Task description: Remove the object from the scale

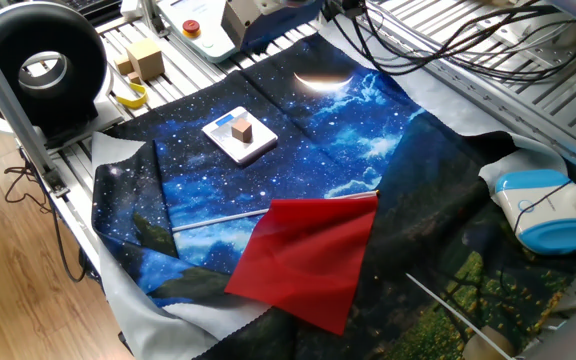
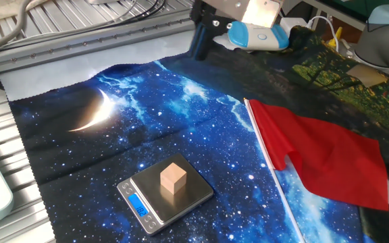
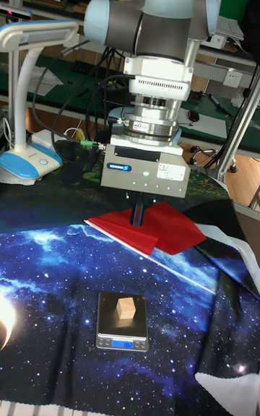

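Observation:
The object, a tiny brown wooden cube (image 1: 243, 129) (image 2: 173, 178) (image 3: 126, 308), sits in the middle of the scale (image 1: 255, 149) (image 2: 196, 192) (image 3: 107, 316). The scale is a flat square plate with a blue display, lying on the starry blue cloth (image 1: 368, 120). My gripper (image 2: 199, 43) (image 3: 137, 217) hangs high above the cloth, well behind the scale. Its dark fingers are pressed together with nothing between them. In one fixed view only its grey housing (image 1: 253, 14) shows at the top edge.
A red cloth (image 1: 308, 260) (image 2: 323, 155) lies beside the scale. A pale wooden block (image 1: 146, 57), a white panel with a red button (image 1: 193, 25) and a black ring (image 1: 43, 65) stand at the table's edge. A blue-and-white lamp base (image 1: 548, 210) (image 2: 255, 35) and cables lie beyond.

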`<state>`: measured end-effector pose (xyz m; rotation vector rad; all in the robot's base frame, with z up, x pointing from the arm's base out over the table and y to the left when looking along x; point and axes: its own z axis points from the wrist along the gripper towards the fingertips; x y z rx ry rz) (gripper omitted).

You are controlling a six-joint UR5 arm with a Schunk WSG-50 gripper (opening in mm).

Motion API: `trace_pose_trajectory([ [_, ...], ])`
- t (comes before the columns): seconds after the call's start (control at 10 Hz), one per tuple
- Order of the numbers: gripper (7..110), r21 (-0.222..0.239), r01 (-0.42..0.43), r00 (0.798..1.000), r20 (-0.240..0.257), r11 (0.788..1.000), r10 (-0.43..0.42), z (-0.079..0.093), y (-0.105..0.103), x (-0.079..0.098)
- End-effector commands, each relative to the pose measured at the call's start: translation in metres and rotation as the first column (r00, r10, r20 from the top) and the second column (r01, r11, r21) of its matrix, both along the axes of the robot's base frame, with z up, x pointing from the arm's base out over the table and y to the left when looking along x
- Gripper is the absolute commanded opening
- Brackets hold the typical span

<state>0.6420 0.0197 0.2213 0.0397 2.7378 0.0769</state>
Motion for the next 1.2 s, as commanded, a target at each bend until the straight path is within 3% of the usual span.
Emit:
trace_pose_trajectory([
  [0.0, 7, 0.004, -0.036, 0.998, 0.047, 0.999, 0.036, 0.006, 0.004, 0.01],
  [0.2, 7, 0.011, -0.045, 0.997, 0.069, 0.999, 0.044, 0.007, 0.005, 0.014],
  [0.5, 7, 0.005, -0.109, 0.992, 0.061, 0.994, 0.108, 0.001, 0.012, 0.012],
  [0.7, 7, 0.003, -0.186, 0.977, 0.105, 0.982, 0.185, 0.002, 0.022, 0.021],
  [0.8, 7, -0.019, -0.24, 0.963, 0.124, 0.971, 0.24, 0.003, 0.025, 0.024],
  [0.9, 7, -0.007, -0.229, 0.969, 0.097, 0.973, 0.228, -0.001, 0.025, 0.018],
  [1.0, 7, 0.001, -0.188, 0.981, 0.038, 0.982, 0.188, -0.009, 0.018, 0.007],
  [1.1, 7, -0.016, -0.145, 0.989, -0.013, 0.989, 0.145, -0.02, 0.005, -0.003],
])
